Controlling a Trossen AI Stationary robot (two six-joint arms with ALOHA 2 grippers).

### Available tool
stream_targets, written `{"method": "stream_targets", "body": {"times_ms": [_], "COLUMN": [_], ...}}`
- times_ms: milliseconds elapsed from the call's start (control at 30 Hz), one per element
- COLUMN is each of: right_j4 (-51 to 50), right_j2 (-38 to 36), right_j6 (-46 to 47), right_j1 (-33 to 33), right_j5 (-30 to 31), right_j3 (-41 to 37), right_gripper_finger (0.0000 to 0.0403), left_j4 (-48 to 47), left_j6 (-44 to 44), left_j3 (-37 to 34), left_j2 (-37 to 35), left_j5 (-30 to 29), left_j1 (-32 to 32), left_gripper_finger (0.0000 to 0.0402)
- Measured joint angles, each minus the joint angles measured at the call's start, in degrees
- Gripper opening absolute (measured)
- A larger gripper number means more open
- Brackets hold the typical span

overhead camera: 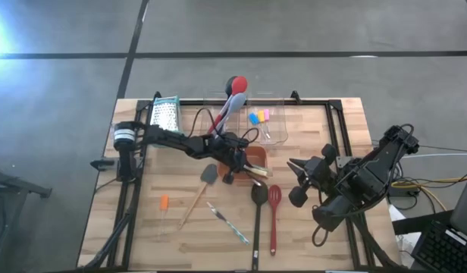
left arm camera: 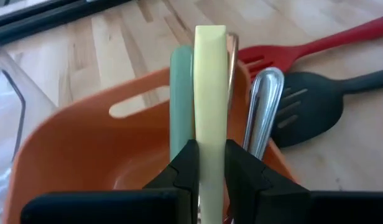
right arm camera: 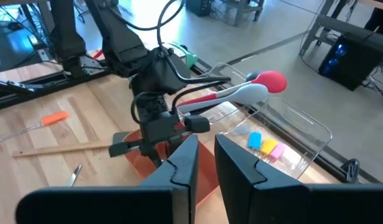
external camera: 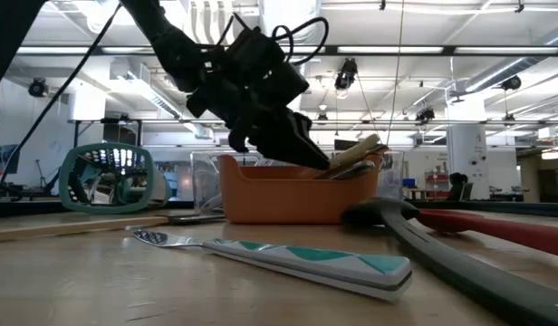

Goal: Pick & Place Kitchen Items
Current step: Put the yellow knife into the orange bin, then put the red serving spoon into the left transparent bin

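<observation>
— While the left gripper (left arm camera: pixel 210 163) hung over the orange tray (overhead camera: pixel 255 157), what did its jaws have?
— They were clamped on a pale yellow handle (left arm camera: pixel 211 87), with a green handle (left arm camera: pixel 181 99) and a metal handle (left arm camera: pixel 264 102) just beside it, all leaning on the tray's rim.
— And the right gripper (right arm camera: pixel 204 155)?
— It waited at the table's right side, well apart from the tray, its jaws nearly together with a narrow gap and nothing between them.
— What sort of surface was it?
— A table (overhead camera: pixel 146 227) of pale wood planks, edged by a black frame.
— What lay on it?
— A black slotted spoon (overhead camera: pixel 258 196) and a red slotted spatula (overhead camera: pixel 274 199) lay side by side, just in front of the tray. A grey spatula (overhead camera: pixel 209 174) sat left of the tray, its handle wooden. A teal-patterned fork (external camera: pixel 288 257) lay in front of those, and a small orange piece (overhead camera: pixel 164 202) sat further left.
— Anything at the back?
— A clear tub (overhead camera: pixel 268 121) held tiny blue, yellow and pink pieces (overhead camera: pixel 258 117). A red spoon (overhead camera: pixel 236 85) and a grey one (overhead camera: pixel 232 106) stuck out from behind the tray. A grater (overhead camera: pixel 165 112) with teal trim stood at the back left corner.
— And the room?
— Grey concrete floor (overhead camera: pixel 294 30) with dark seams from above. At table height, a wide hall with a white ceiling, strip lights (external camera: pixel 505 68) and pipes. I could not make out the far details.
</observation>
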Motion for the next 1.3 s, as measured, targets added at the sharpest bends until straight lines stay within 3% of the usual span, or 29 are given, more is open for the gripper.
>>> {"method": "stream_targets", "body": {"times_ms": [267,500,667,833,933,1167,1300], "right_j4": [0.01,0.08,0.28,0.82,1.17,1.54,1.5], "right_j2": [0.02,0.02,0.02,0.5,2.32,10.26,15.86], "right_j6": [-0.71,-0.6,1.12,6.2,9.72,22.82,33.96], "right_j1": [0.0,0.0,0.0,0.0,0.0,0.0,0.0], "right_j5": [-0.19,-0.59,-0.7,-5.81,-7.91,-15.62,-22.52], "right_j3": [-0.04,-0.04,-0.03,-0.04,-0.24,-0.9,-1.25], "right_gripper_finger": [0.0047,0.0047,0.0047,0.0047,0.0047,0.0047,0.0047], "left_j4": [-0.69,-5.98,-18.03,-30.49,-33.36,-33.96,-31.51], "left_j6": [0.35,0.76,2.51,2.09,1.21,0.88,0.84], "left_j3": [0.17,2.55,8.12,14.31,15.16,10.4,4.21], "left_j2": [1.05,-0.15,-2.58,-7.5,-11.6,-24.48,-32.25], "left_j5": [-0.44,-2.84,-4.23,-4.23,-4.21,-5.72,-10.39], "left_j1": [0.33,0.35,0.35,0.25,0.16,0.16,0.16], "left_gripper_finger": [0.0059,0.0186,0.0239,0.025,0.0248,0.0247,0.0247]}}
